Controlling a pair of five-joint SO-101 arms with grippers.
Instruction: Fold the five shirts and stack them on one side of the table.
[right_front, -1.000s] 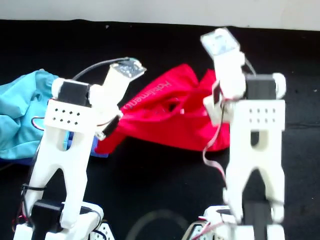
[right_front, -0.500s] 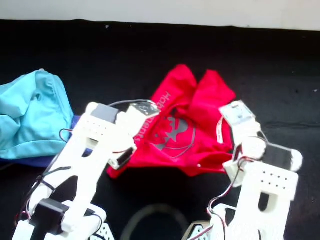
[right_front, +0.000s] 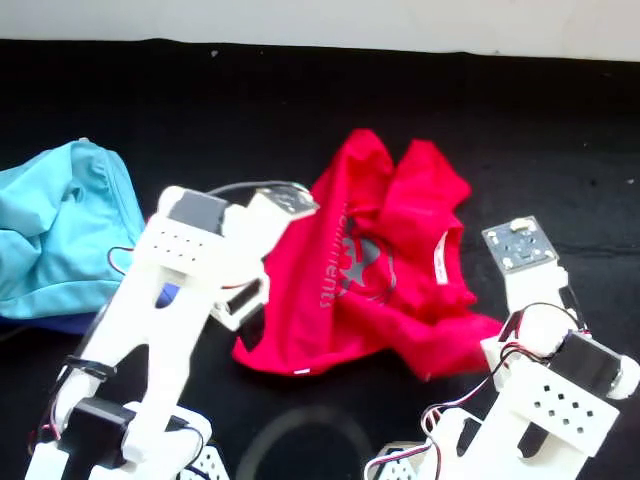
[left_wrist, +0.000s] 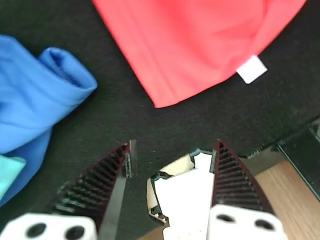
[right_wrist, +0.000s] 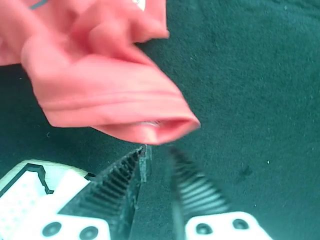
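Note:
A red shirt (right_front: 385, 265) lies crumpled in the middle of the black table, print side up. In the left wrist view its hem (left_wrist: 200, 55) with a white tag lies a short way beyond my left gripper (left_wrist: 172, 160), which is open and empty over bare cloth. My right gripper (right_wrist: 157, 152) hovers just short of a rolled red sleeve (right_wrist: 125, 110); its fingers stand a narrow gap apart with nothing between them. A light blue shirt (right_front: 60, 235) is bunched at the table's left, on top of a darker blue shirt (left_wrist: 35, 100).
The black tablecloth (right_front: 300, 100) covers most of the table, with free room behind and right of the red shirt. Both arm bases stand at the near edge. A wooden edge (left_wrist: 295, 200) shows under the left arm.
Both arms have dropped and drawn back toward the near edge. The red shirt was dragged nearer and now lies flatter with its print up. The right gripper no longer holds it.

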